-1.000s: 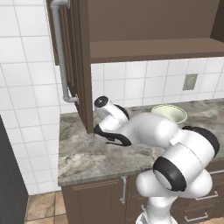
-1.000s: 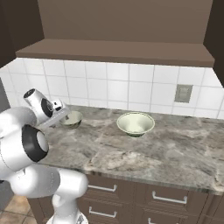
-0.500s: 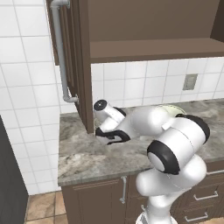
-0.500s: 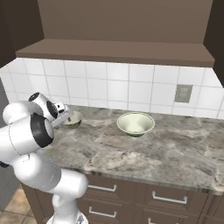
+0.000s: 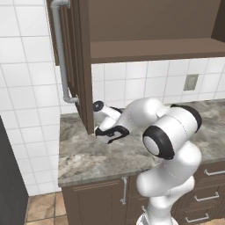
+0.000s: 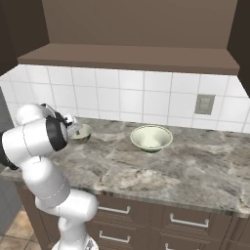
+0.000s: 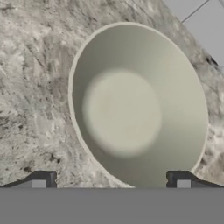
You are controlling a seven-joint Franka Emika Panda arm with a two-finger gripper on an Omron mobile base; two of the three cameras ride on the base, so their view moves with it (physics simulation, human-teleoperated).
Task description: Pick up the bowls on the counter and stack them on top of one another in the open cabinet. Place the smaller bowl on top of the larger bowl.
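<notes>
While the hand (image 7: 111,180) is hovering with jaws spread wide and empty, the small bowl (image 7: 136,107) is sitting upright on the tabletop (image 7: 35,87) directly beneath. It is probably rigid, smooth and breakable; pinching its thin rim looks best.

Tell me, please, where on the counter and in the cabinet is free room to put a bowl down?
The cabinet shelf is bare along its whole length. The counter is free right of the larger bowl, below the wall outlet, and along its front edge. It is crowded at the left end, where the open gripper hovers over the smaller bowl.
</notes>
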